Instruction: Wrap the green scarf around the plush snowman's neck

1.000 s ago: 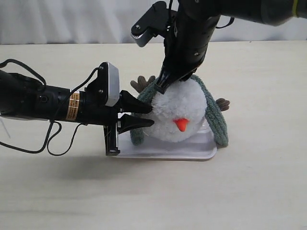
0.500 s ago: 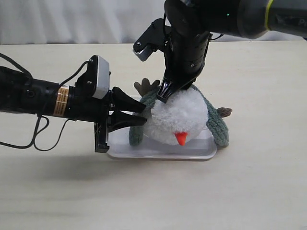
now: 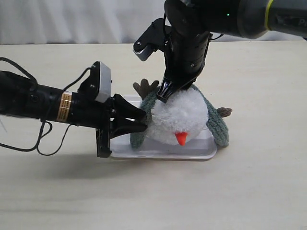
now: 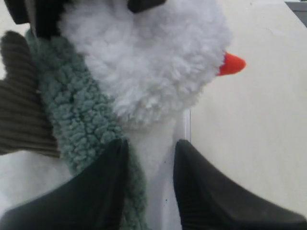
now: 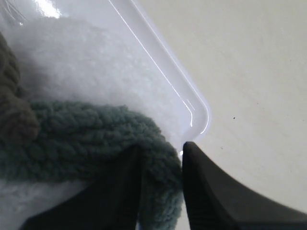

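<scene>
The plush snowman (image 3: 180, 117) lies on its back in a shallow white tray (image 3: 163, 152), head toward the viewer and orange nose (image 3: 181, 138) pointing down at the tray's front lip. The green scarf (image 3: 218, 122) is looped behind the head, so the neck is covered. One end hangs down each side of the face, with the brown twig arms (image 3: 146, 87) poking out behind.

The right gripper (image 3: 162, 96) comes down from above at the back of the head, and its wrist view shows the jaws part open around a fold of the scarf. I'd say it's about to grip the loop at the crease so the fabric can't slide off the fluffy ball.

The left gripper (image 3: 144, 120) reaches in level from the side, jaws apart. Its tips sit just beside the near scarf end and the white fur, holding nothing. That looks like a line-up to take this loose end and carry it across under the chin. The ends aren't crossed yet, so the wrap is only partly done.
</scene>
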Robot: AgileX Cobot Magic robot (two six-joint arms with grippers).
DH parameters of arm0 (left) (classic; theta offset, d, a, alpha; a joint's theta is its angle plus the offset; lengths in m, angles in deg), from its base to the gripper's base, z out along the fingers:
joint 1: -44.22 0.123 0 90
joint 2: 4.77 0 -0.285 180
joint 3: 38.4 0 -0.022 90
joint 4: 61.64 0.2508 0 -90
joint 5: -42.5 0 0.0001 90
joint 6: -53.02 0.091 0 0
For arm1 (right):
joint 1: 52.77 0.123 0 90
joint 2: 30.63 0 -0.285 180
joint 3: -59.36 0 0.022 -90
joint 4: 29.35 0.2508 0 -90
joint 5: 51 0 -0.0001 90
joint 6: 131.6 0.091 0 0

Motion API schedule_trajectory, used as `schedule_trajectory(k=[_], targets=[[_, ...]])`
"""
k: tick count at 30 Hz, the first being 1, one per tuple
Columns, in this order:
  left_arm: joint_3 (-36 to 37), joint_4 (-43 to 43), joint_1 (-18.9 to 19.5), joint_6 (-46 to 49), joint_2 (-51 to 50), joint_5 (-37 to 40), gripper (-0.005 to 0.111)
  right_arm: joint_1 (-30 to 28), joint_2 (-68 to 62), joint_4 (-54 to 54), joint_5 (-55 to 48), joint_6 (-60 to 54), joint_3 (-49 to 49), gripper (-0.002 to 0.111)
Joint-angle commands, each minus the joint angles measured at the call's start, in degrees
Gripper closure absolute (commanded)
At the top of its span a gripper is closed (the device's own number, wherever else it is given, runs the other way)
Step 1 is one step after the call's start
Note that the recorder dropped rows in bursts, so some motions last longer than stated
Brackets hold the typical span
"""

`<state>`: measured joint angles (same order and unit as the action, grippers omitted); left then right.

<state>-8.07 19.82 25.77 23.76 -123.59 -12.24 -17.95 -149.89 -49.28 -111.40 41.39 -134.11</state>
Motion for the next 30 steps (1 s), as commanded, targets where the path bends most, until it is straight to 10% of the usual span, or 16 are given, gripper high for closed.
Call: schedule_trajectory(k=[1,7,16,30], targets=[[0.0,-4.8,-2.4,1.3,-1.2,4.9,0.079,-0.4,0.1,-0.3,0.3,0.3,0.1,0.08],[0.0,0.5,-2.9,-1.0,-1.3,0.7,0.092,-0.4,0.1,-0.3,0.3,0.3,0.1,0.08],[0.0,2.6,3.2,-2.5,1.7,-5.9,0.061,-0.4,0.1,-0.3,0.5,0.4,0.1,0.08],[0.0,-11.0,0.4,7.2,-5.1,-2.1,0.061,-0.4,0.1,-0.3,0.4,0.8,0.1,0.08]])
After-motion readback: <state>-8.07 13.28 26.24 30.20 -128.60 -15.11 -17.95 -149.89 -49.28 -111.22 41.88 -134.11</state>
